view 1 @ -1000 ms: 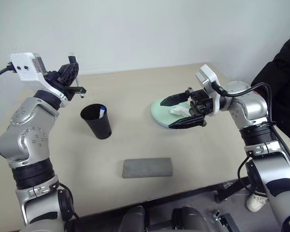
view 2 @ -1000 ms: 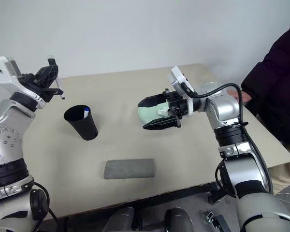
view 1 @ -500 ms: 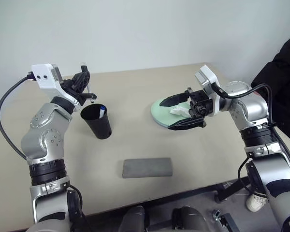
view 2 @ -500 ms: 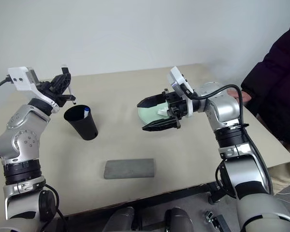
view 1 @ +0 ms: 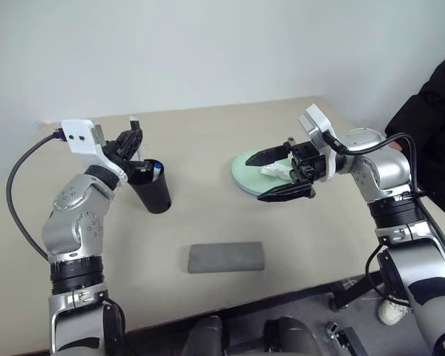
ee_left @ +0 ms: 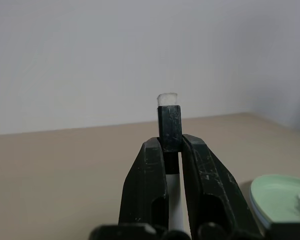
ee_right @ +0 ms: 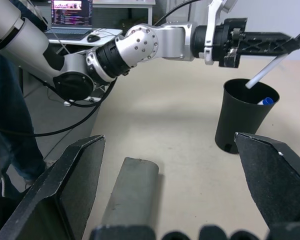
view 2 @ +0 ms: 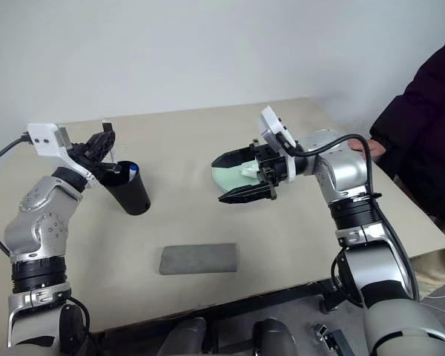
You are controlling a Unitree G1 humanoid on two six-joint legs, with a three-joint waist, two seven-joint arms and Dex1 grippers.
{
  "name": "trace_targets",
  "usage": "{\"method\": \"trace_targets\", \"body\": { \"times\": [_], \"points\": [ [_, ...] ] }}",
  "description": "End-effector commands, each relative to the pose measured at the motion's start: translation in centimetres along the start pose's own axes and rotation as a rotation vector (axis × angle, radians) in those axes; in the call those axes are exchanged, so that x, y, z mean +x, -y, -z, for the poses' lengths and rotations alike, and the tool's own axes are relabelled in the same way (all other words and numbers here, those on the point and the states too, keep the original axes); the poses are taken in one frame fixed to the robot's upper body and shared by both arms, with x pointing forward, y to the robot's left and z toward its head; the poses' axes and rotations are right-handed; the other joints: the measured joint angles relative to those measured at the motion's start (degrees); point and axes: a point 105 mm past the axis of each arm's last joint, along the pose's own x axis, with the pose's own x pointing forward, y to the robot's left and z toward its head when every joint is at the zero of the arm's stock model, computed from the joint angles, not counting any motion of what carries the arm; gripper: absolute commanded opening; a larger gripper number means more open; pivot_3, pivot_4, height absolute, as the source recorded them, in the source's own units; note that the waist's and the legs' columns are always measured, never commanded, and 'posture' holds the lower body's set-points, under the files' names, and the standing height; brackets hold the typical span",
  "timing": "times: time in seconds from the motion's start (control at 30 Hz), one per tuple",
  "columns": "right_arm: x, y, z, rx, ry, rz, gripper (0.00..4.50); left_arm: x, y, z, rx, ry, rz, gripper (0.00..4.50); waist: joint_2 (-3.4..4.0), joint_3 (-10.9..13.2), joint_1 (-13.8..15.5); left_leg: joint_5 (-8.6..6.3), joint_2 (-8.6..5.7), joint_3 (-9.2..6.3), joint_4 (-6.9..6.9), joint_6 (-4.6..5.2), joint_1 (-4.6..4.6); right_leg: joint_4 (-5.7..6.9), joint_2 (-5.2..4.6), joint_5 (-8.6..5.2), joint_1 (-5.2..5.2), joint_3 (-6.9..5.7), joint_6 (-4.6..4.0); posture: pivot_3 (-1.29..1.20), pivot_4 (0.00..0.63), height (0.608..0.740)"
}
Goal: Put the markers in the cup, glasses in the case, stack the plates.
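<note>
Marker step: my left hand point(view 1: 136, 139) clamped on black-capped marker point(ee_right: 262, 74), tip inside cup point(view 1: 151, 189) mouth beside blue-capped marker point(view 1: 156, 168). Next: release straight down. My right hand point(view 1: 280, 176) wide over plates point(view 1: 245, 169).

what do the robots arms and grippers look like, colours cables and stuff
Both arms are silver-grey metal segments with rounded, bolt-dotted joints and black ribbed bands. Each wrist carries a white camera block with a black cable looping off it. The left gripper and right gripper each have two long, black, tapered fingers.
</note>
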Motion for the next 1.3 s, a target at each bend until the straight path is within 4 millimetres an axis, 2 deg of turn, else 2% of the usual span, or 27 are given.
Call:
{"method": "trace_targets", "body": {
  "times": [0.03,0.47,0.9,1.17,1.23,1.3],
  "points": [
    [-0.1,0.0,-1.1,-0.054,0.002,0.005,4.50,0.0,0.4,-1.0,0.024,0.042,0.012,0.03,0.00,0.00,0.00,0.00,0.00,0.00,0.00,0.00,-0.01,0.00,0.00,0.00,0.00,0.00,0.00,0.00,0.000,0.700],
    [0.0,0.1,-1.0,-0.054,-0.006,0.007,4.50,-1.3,-0.1,0.9,0.062,-0.017,-0.018,0.03,0.00,0.00,0.01,0.00,0.01,-0.01,0.00,0.00,-0.01,-0.01,-0.03,0.00,0.00,-0.03,-0.01,0.00,0.000,0.700],
    [0.1,0.2,-0.9,-0.053,-0.011,0.004,4.50,-1.3,0.0,0.7,0.047,-0.009,-0.012,0.03,0.00,0.00,0.02,-0.01,0.02,-0.04,0.00,0.01,-0.01,-0.01,-0.04,0.00,-0.01,-0.05,-0.01,0.00,0.000,0.700],
    [0.1,0.1,-0.7,-0.050,-0.012,0.002,4.50,-0.9,-0.3,-0.3,0.047,0.022,-0.023,0.03,0.00,0.00,0.02,0.00,0.02,-0.04,0.00,0.01,-0.02,-0.01,-0.04,0.00,-0.01,-0.06,-0.01,0.00,0.000,0.700],
    [0.1,0.1,-0.7,-0.050,-0.013,0.003,4.50,-0.9,-0.4,-0.4,0.042,0.024,-0.023,0.77,0.00,0.00,0.01,0.00,0.02,-0.04,0.00,0.01,-0.02,-0.01,-0.04,0.00,-0.02,-0.06,-0.01,0.00,0.000,0.700],
    [0.1,0.1,-0.7,-0.050,-0.012,0.003,4.50,-0.9,-0.5,-0.5,0.035,0.026,-0.026,1.30,0.00,0.00,0.02,-0.01,0.02,-0.04,0.00,0.01,-0.02,-0.01,-0.03,0.00,-0.02,-0.06,-0.01,0.00,0.000,0.700]
  ]
}}
